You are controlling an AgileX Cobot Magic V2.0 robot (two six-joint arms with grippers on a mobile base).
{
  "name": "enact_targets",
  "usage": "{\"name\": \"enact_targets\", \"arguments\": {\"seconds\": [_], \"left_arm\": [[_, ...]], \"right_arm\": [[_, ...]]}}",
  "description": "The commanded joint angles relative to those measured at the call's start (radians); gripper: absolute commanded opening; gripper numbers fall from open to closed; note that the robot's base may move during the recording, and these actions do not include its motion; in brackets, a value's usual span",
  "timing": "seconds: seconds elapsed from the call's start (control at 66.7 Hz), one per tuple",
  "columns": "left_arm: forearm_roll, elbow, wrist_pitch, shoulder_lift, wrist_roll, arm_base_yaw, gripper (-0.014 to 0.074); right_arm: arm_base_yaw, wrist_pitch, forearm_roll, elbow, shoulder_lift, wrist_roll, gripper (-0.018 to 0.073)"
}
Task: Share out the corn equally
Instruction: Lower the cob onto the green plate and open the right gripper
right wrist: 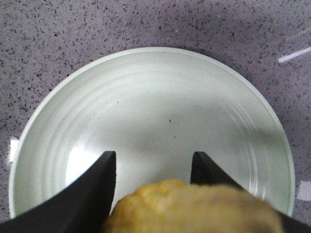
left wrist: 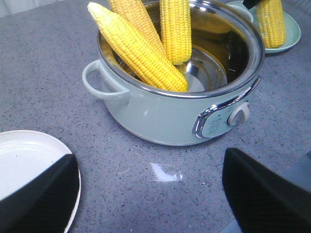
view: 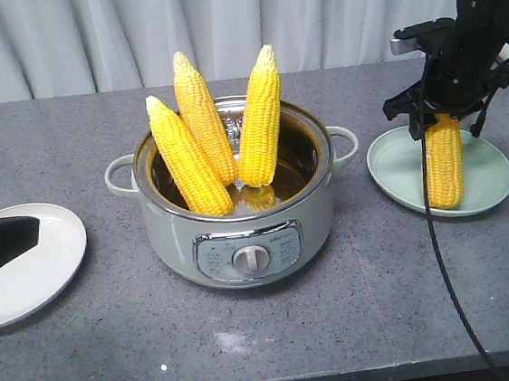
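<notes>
— Front?
— Four glossy yellow corn cobs [view: 204,114] are counted: three leaned in the pale green cooker pot [view: 241,237], the fourth cob [view: 445,161] gripped by the right claw [view: 437,103] on a round green plate [view: 489,186].
— Left wrist?
— The left claw [left wrist: 151,158] is seen released by a round white plate [left wrist: 29,155].
— Right wrist?
— Only that cob's end is shown.
</notes>
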Motion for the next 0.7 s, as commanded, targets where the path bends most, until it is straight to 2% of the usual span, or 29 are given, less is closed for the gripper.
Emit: {"name": "enact_targets", "arguments": {"seconds": [0.0,0.135,0.24,0.54,0.69], "left_arm": [[-0.043,-0.028,-0.053,-0.006,0.001,-0.001,0.0569],[-0.042,-0.028,-0.053,-0.006,0.001,-0.001,0.0569],[-0.042,-0.028,-0.053,-0.006,0.001,-0.001,0.0569],[-0.042,-0.028,-0.053,-0.006,0.001,-0.001,0.0569],[-0.042,-0.028,-0.057,-0.006,0.001,-0.001,0.0569]], "right_arm": [[-0.007,0.041,-0.013,-0.026,-0.040,-0.011,0.0423],[-0.007,0.038,-0.010,-0.026,-0.035,-0.006,0.0560],[-0.007,0.037,-0.010,-0.026,-0.035,-0.004,0.0616],[-0.007,0.045,-0.009,-0.026,-0.064,0.000,0.0599],[-0.007,0.050,0.040,-0.010,-0.134,0.010,0.0588]]}}
